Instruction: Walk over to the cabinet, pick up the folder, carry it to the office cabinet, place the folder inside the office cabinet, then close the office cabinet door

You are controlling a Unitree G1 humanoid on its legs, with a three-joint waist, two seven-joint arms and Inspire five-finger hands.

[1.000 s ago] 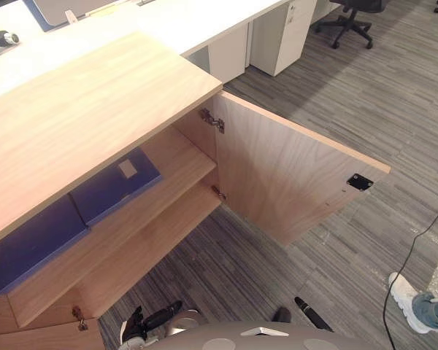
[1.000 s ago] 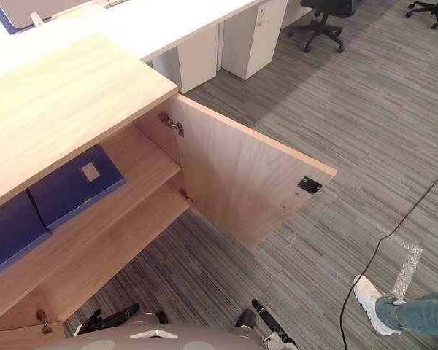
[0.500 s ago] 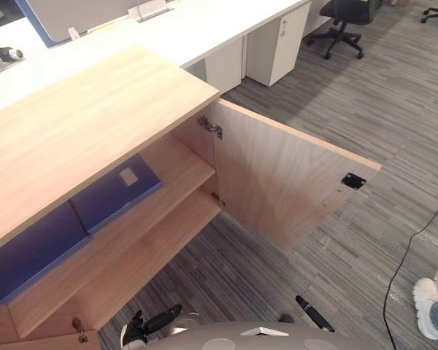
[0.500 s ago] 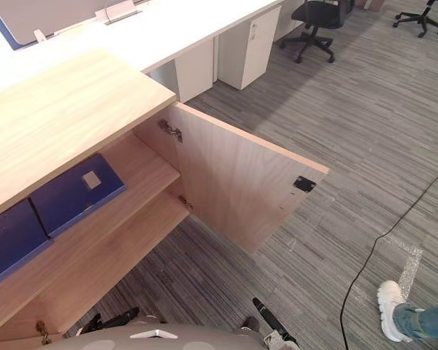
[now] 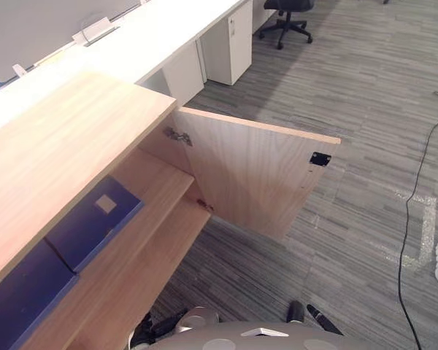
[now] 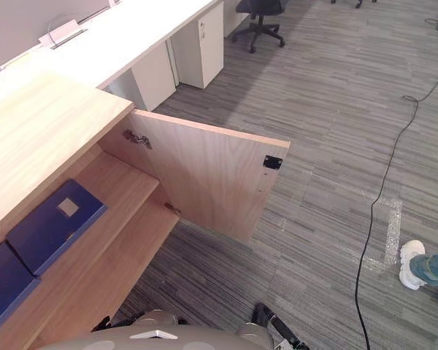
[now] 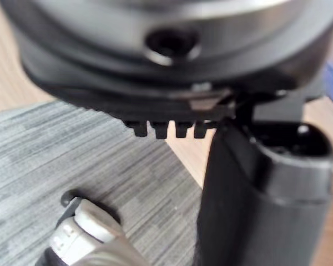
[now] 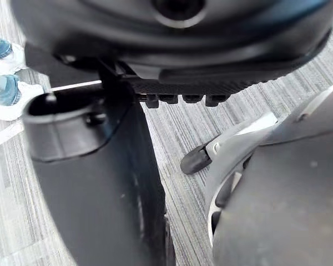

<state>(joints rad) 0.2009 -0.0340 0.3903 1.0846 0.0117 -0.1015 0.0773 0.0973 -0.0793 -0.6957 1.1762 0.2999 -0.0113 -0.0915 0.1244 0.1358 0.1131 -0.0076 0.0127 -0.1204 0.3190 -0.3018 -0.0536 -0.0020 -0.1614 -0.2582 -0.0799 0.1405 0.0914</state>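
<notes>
Folder (image 5: 95, 222), the blue one with the pale label: where is it?

On the upper shelf (image 5: 164, 182) of the office cabinet (image 5: 66, 138), lying flat just left of the hinges of the cabinet door (image 5: 255, 175). A second folder (image 5: 18, 299) lies beside it, further from the door. Which of the two the task means, I cannot tell.

And the hands?

The left hand (image 7: 261, 194) and right hand (image 8: 94, 183) hang low, on the near side of the door and well apart from it. Their fingers look straight and loose, and neither hand holds anything.

What has changed in the last second?

The whole view has swung. A second ago the door sat off to the right. Now it stands near the middle, and the shelf has slid towards the left edge. Everything shifts together, so the camera has turned, not the door, which stands wide open as before. A person's shoe (image 6: 412, 262) shows on the carpet, well beyond the door's free edge.

Meaning?

I judge the placing done and the robot turning to face the door. What is left is the closing: a hand has to come up against the door near its free edge and push it round on its hinges until it shuts.
</notes>
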